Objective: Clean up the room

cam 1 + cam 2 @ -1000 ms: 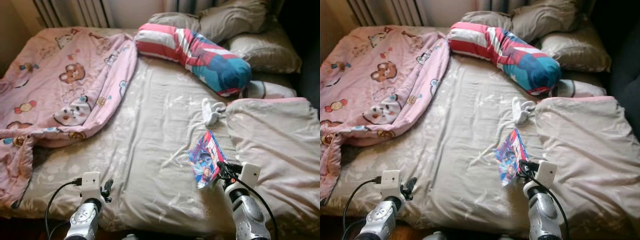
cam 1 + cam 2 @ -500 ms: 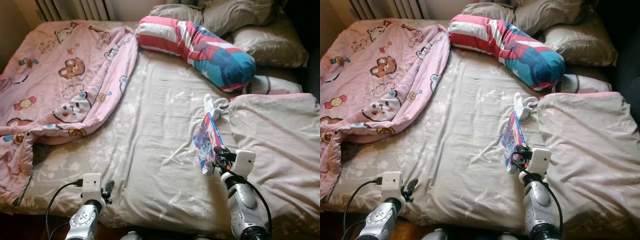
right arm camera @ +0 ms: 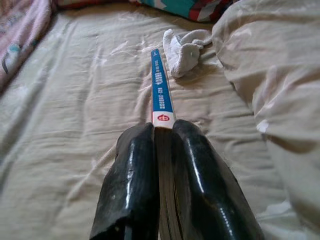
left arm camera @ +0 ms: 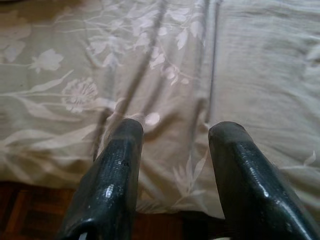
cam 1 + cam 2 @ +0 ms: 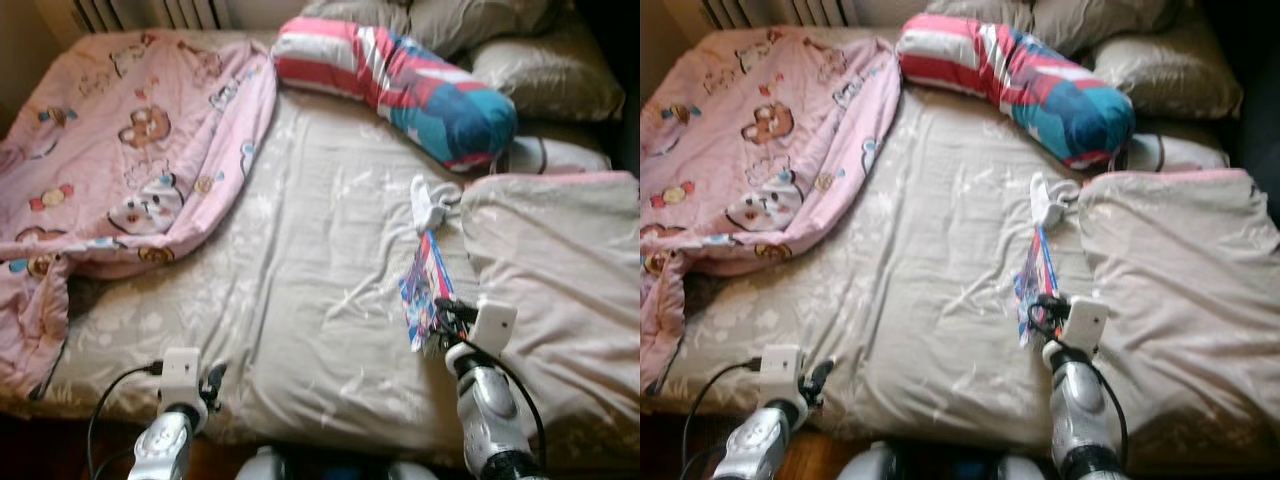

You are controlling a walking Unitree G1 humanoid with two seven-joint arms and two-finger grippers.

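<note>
Blue-spined book (image 3: 160,90) is clamped on edge in the right hand (image 5: 446,318), lifted above the bed (image 5: 300,250); next it needs carrying away. Left hand (image 4: 175,150) hangs open.

You've got lettering on one thing alone: the book (image 3: 160,95), clamped edge-on in the right gripper (image 3: 162,150). Its blue spine carries a run of white print, too small and blurred to read. Below that sits a white band with a round red logo, and you can't read that either. Its cover (image 5: 425,295) is bright pictures, no legible words.
</note>
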